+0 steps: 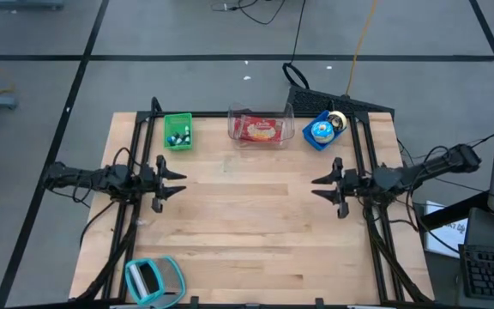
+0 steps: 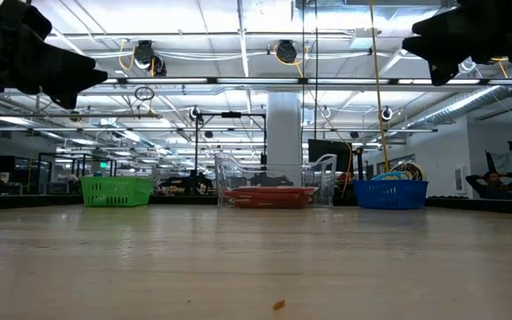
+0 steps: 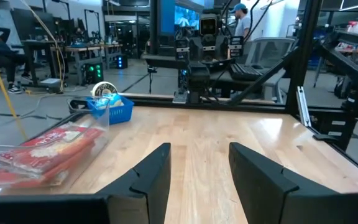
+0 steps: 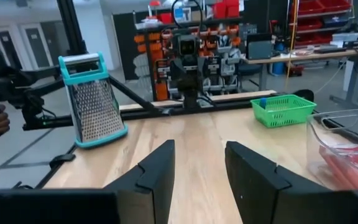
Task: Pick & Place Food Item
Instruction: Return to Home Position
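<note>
The wooden table (image 1: 256, 232) has a wide bare middle in the high view. Nothing stands between the 2 arms, and the lower half of the board is open except for a teal grater (image 1: 153, 279) at the lower left corner. All 3 containers line the upper edge: the green bin (image 1: 177, 123) at upper left, a clear container (image 1: 261, 112) with red packets at upper centre, and a blue bin (image 1: 312, 140) just right of it. The left gripper (image 1: 179, 183) sits near the table's left edge at mid-height, its fingers spread apart and holding nothing. The right gripper (image 1: 316, 187) mirrors it near the right edge, also spread and empty, and the 2 face each other well apart. In the low view both arms show dark in the top corners, high above the tabletop. Small food coloring bottles (image 1: 178, 136) lie inside the green bin, which is above the left gripper in the high view, near it but not touching.
</note>
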`<state>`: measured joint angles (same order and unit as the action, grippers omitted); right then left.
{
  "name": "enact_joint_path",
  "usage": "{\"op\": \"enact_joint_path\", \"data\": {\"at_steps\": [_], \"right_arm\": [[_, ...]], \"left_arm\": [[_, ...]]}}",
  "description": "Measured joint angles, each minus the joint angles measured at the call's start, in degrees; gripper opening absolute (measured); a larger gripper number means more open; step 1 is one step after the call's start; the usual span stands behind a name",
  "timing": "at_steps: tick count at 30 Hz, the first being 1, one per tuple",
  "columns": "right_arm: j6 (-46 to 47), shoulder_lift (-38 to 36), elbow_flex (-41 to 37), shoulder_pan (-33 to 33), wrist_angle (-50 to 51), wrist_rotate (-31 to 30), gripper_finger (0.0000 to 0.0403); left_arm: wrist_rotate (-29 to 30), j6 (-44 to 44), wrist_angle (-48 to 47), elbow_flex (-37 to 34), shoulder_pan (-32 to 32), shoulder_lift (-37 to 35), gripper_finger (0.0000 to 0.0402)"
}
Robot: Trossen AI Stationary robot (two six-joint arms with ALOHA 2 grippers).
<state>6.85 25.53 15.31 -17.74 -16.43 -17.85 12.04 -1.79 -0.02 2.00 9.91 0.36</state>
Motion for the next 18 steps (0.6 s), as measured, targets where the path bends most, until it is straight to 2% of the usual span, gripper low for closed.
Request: {"op": "enact_joint_path", "data": {"at_steps": [5, 11, 18], "right_arm": [[-1.3, -5.4, -2.6, 0.0, 0.1, -0.5, 0.013], [-5.1, -11.9, -3.3, 0.2, 0.2, -6.0, 0.013], [-7.6, -15.3, -3.3, 3.7, 1.9, -7.6, 0.013]], "left_arm": [[0.0, -0.9, -0.3, 0.0, 0.0, 0.0, 0.0161], [-0.1, -1.3, -0.7, 0.0, 0.0, 0.0, 0.0161], [-0.1, -1.4, -0.7, 0.0, 0.0, 0.0, 0.0161]]}}
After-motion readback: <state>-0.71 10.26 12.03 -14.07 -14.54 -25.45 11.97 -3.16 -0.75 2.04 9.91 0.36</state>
